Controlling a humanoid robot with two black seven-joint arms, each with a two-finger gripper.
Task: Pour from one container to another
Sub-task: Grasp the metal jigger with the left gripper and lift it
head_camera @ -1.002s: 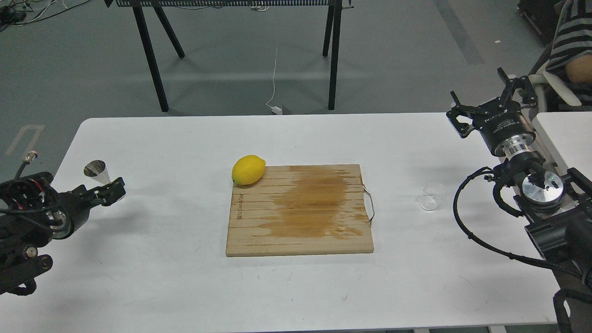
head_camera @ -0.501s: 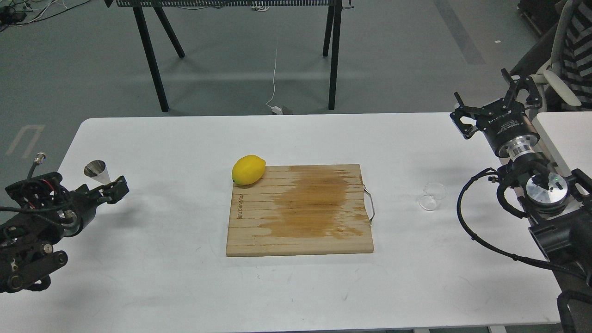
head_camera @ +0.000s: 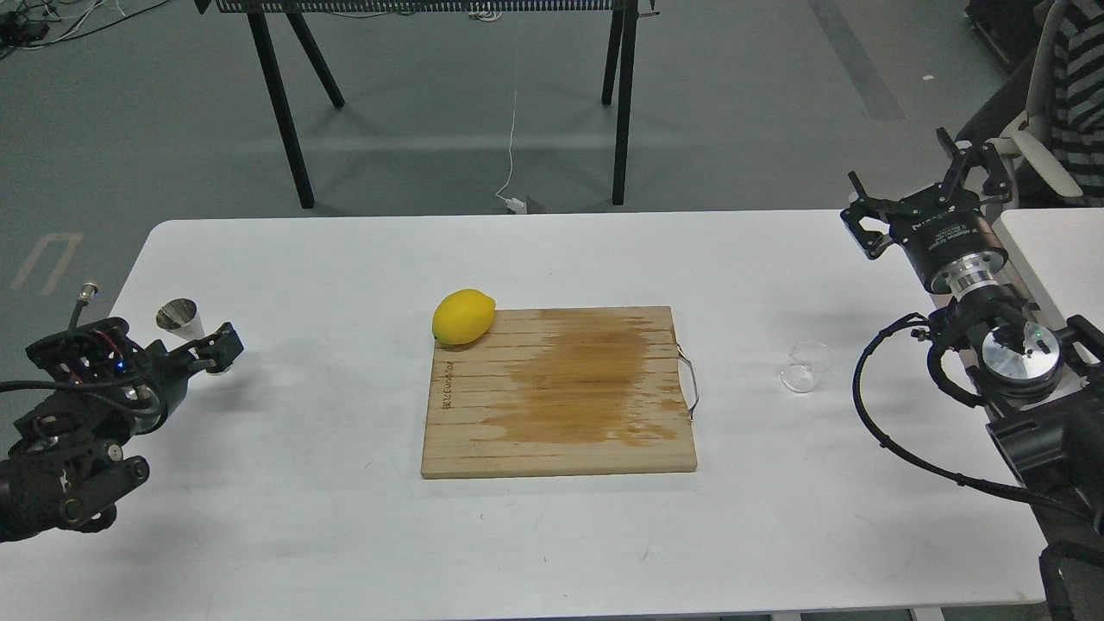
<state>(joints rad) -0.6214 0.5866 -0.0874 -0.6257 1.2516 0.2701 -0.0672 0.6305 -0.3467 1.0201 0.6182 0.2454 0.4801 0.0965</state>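
Left gripper [head_camera: 217, 349], advanced over the last second toward the jigger [head_camera: 180, 317] near the table's [head_camera: 345, 535] left edge, jaw state indeterminate; right gripper [head_camera: 927, 194], spread open, hovers beyond the untouched glass cup [head_camera: 804, 366] near the right edge: pouring not begun.

A clear glass cup [head_camera: 806, 366] stands upright near my right arm; a shiny steel jigger [head_camera: 180, 318] stands upright beside my left gripper [head_camera: 217, 349].

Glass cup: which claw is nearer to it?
Right. The right claw hangs open above and behind the glass cup; the left claw is across the table by the jigger.
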